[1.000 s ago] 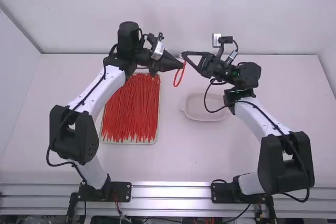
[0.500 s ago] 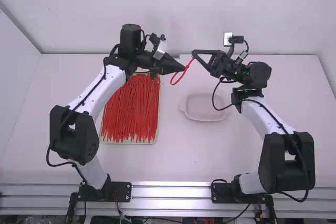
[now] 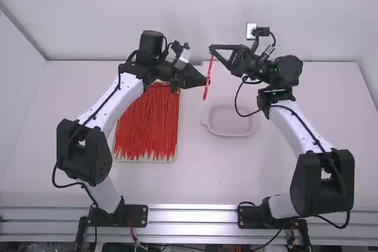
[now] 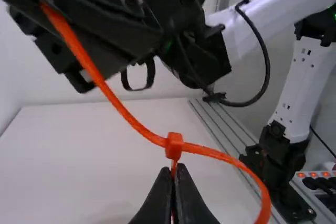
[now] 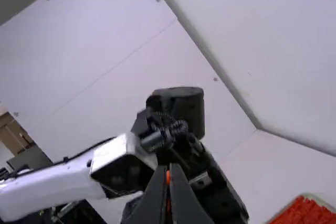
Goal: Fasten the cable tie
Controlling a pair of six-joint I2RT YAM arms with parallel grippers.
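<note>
Jaws of left gripper [image 4: 173, 170] are together, clamped on the thin red plastic cable tie [image 4: 174, 145] just under its head. The right gripper [image 5: 168, 176] pinches the strap. The tie hangs midair, 11 o'clock of the clear plastic tub [image 3: 231, 135]. Tail looks threaded and the loop is wide, so cinching remains.

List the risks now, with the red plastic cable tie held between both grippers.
1. The left gripper pinches the red plastic cable tie with just its tips, right under the head. A pull from the right gripper might slip it free.
2. If dropped, it might land among the loose red ties on the tray, hard to pick out.
</note>
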